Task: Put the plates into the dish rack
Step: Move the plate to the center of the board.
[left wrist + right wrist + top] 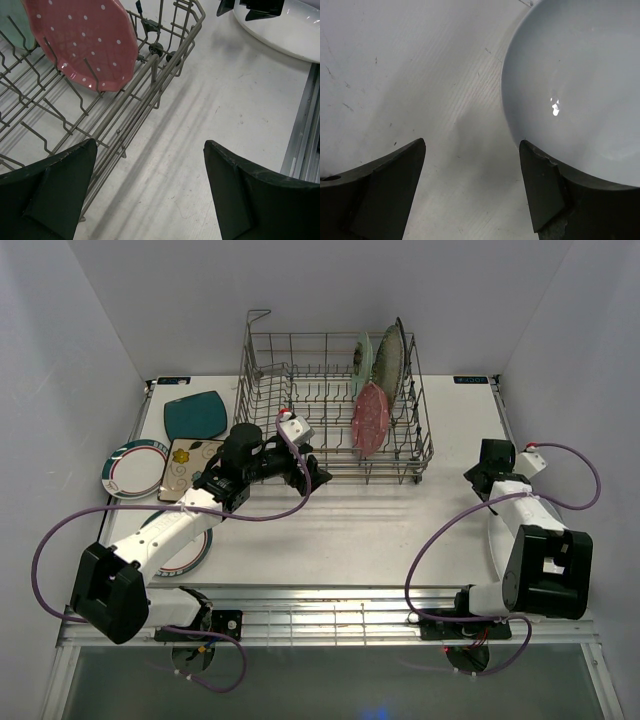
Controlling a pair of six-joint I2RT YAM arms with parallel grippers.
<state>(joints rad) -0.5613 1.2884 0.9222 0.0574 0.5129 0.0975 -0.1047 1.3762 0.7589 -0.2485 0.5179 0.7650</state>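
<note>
**Lining up the next pick**

At the table's right, the right gripper point(471, 150) hangs spread and empty over the rim of the big white oval plate point(580, 75), probably to pinch its edge. The left gripper point(150, 150) gapes wide and empty beside the dish rack point(262, 390).

Bright even light; glare on white plate point(575, 85)

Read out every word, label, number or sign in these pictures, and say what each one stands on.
None can be read.
Small dark label at the white table's far left edge: too small to read.
Matching dark label at its far right edge: too small to read.
Grey wire dish rack and pink dotted plate: no lettering visible.
</note>
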